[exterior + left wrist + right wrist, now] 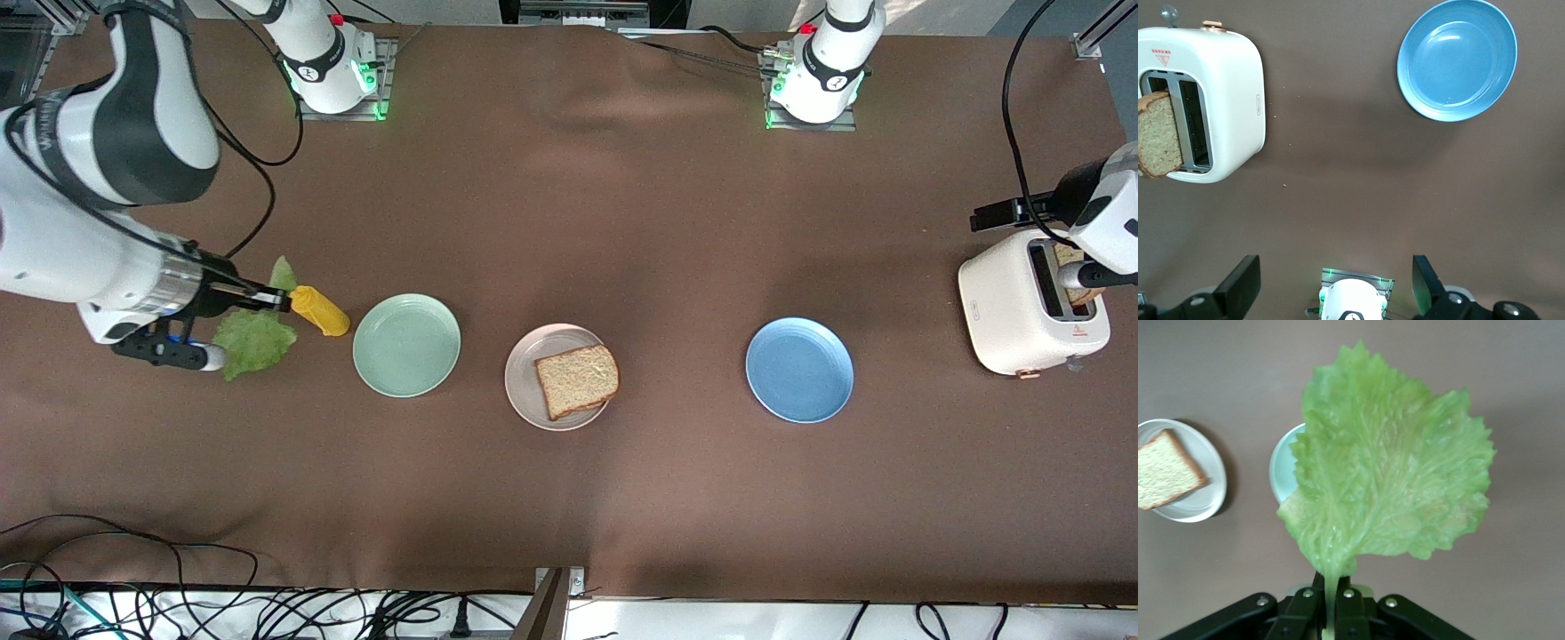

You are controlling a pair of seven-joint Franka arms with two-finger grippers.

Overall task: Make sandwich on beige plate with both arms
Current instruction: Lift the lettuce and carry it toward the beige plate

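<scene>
The beige plate lies mid-table with one speckled bread slice on it; both also show in the right wrist view, plate and slice. My right gripper is shut on the stem of a crinkled green lettuce leaf, which it holds above the table at the right arm's end. A second bread slice stands in a white toaster. My left gripper hangs open and holds nothing, over the table by the toaster.
A mint green plate lies between the lettuce and the beige plate. A blue plate lies between the beige plate and the toaster. A yellow bottle lies beside the lettuce, with another green leaf scrap by it.
</scene>
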